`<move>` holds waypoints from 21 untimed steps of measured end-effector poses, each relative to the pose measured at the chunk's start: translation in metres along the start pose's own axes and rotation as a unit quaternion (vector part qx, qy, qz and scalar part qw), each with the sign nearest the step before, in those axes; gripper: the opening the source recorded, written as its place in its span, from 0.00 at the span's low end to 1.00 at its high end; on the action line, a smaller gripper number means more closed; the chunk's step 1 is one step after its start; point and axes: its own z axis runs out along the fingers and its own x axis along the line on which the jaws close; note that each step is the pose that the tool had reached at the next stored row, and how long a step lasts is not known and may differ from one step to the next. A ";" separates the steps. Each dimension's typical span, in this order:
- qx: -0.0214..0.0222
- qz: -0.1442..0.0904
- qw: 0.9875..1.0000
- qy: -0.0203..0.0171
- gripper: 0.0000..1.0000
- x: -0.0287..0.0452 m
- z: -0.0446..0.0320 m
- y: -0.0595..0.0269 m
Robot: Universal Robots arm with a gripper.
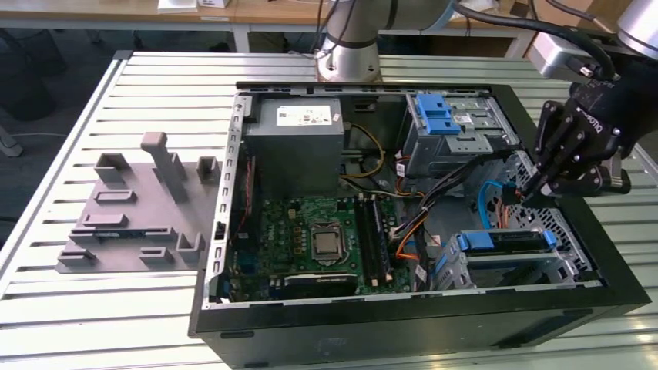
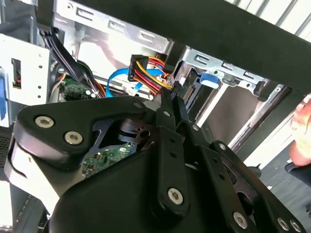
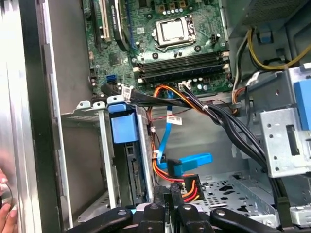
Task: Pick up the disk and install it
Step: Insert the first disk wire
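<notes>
One end effector (image 1: 526, 193), black, at about 3 o'clock of the open computer case (image 1: 411, 324) in the exterior view. Its fingers are clenched, tips almost meeting. They seem to pinch a cable plug.

One disk (image 1: 504, 240), blue-railed, already seated in the drive cage (image 1: 575, 266) at about 4 o'clock of the case, just below the end effector and apart from it. In the first wrist view the disk (image 3: 130, 170) stands on edge in the cage, blue pull tab uppermost.

One cable plug (image 3: 187, 187) with red, yellow and black wires, plus a flat blue data cable (image 3: 192, 160), the first seemingly pinched between the fingertips, the second loose beside them (the plug (image 2: 146, 68) shows again in the second wrist view).

Step in hand, as judged: cabling the seated disk.
- Keep the tips square to the plug.
- Come in slowly along the socket's line.
- Steer clear of the black wire bundle (image 3: 233, 126), which could snag.
- Avoid nudging the disk off its rails.

Writing:
- White sticker (image 1: 305, 116) on the grey power box (image 1: 298, 154), at about 11 o'clock: print too small to read.
- Pale lettering on the end effector's body: ROBOTIQ.

One worktop (image 1: 62, 324), slatted, carries the case.
</notes>
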 end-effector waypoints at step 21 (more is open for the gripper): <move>0.018 -0.050 0.999 0.001 0.17 0.0148 0.0037 0.0079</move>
